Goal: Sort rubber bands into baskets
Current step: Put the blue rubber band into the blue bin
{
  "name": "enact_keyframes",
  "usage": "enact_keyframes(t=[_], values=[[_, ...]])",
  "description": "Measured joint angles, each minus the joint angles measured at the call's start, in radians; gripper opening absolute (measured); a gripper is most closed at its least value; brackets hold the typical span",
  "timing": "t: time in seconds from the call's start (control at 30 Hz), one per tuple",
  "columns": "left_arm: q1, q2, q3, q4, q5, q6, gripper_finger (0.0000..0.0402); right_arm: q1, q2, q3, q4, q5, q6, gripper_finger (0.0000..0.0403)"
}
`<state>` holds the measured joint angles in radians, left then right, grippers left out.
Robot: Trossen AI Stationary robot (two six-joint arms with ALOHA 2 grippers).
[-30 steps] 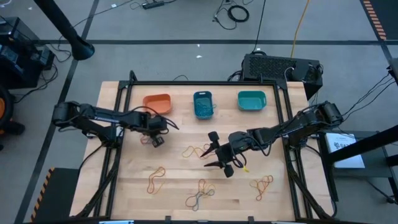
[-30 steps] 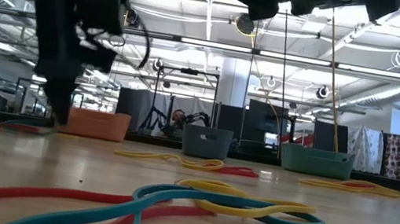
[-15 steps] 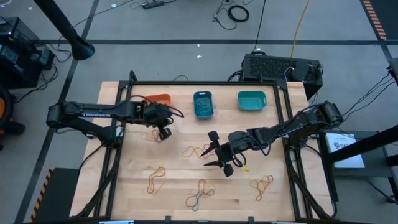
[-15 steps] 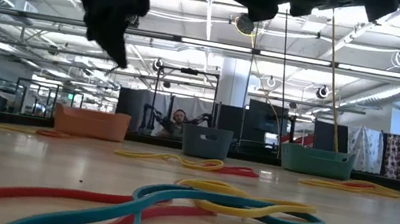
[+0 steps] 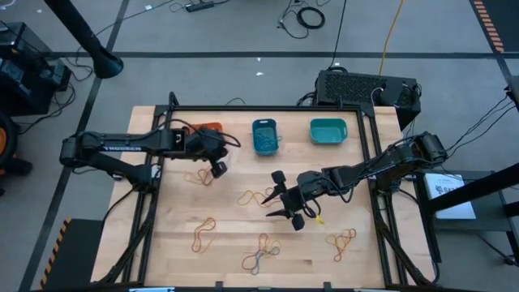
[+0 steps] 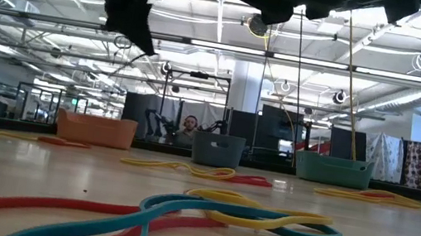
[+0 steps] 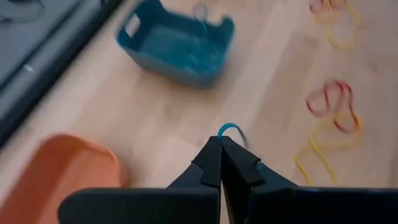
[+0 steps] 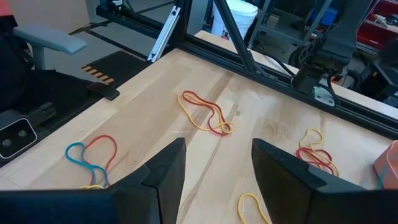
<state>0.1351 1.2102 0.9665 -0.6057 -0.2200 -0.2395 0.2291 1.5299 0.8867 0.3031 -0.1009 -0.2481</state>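
Observation:
My left gripper (image 5: 217,169) hangs above the table between the orange basket (image 5: 209,127) and the blue basket (image 5: 265,135), shut on a blue rubber band (image 7: 229,127). The teal basket (image 5: 328,130) stands to the right of the blue one. Loose red and yellow rubber bands (image 5: 195,175) lie flat on the wood just left of that gripper. My right gripper (image 5: 276,197) waits open over the middle of the table, beside another tangle of bands (image 5: 256,197). My left gripper pinches the blue rubber band between its two fingertips (image 7: 214,149). Only a small bend of the band (image 7: 229,127) sticks out past the tips. The fingers slant down toward the table, and the band is lifted clear of the wood.
More tangles of rubber bands lie near the front edge (image 5: 203,231), (image 5: 261,253) and at the front right (image 5: 342,239). A black frame (image 5: 268,108) borders the table behind the baskets. Bare wood lies between the baskets and the bands.
My left gripper has risen from the table top, tipping less steeply, and has gone a little toward the far edge and the blue basket. The blue band has come up with it.

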Motion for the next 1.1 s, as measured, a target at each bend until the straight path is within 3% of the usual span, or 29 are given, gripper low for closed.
enact_keyframes(t=[0.1,0.3,0.4,0.57,0.8,0.97,1.1], values=[[0.027,0.021,0.000,0.094,-0.018,0.034,0.0003,0.000,0.000,0.000,0.000,0.020,0.000,0.0177],[0.087,0.133,0.000,0.348,0.009,0.146,0.0003,-0.001,0.000,0.000,-0.100,0.321,0.082,0.0177],[0.125,0.200,0.000,0.483,0.077,0.199,0.0003,-0.001,0.000,0.000,-0.218,0.398,0.131,0.0177],[0.208,0.300,0.055,0.525,0.121,0.266,0.0002,0.000,0.001,0.000,-0.278,0.421,0.229,0.0177],[0.301,0.417,0.208,0.524,0.259,0.309,0.0002,0.022,0.001,-0.003,-0.386,0.420,0.374,0.0177],[0.333,0.476,0.335,0.508,0.329,0.324,0.0002,0.065,0.001,-0.046,-0.418,0.502,0.470,0.0177],[0.331,0.500,0.362,0.481,0.337,0.306,0.0002,0.090,0.001,-0.060,-0.416,0.522,0.505,0.0177]])
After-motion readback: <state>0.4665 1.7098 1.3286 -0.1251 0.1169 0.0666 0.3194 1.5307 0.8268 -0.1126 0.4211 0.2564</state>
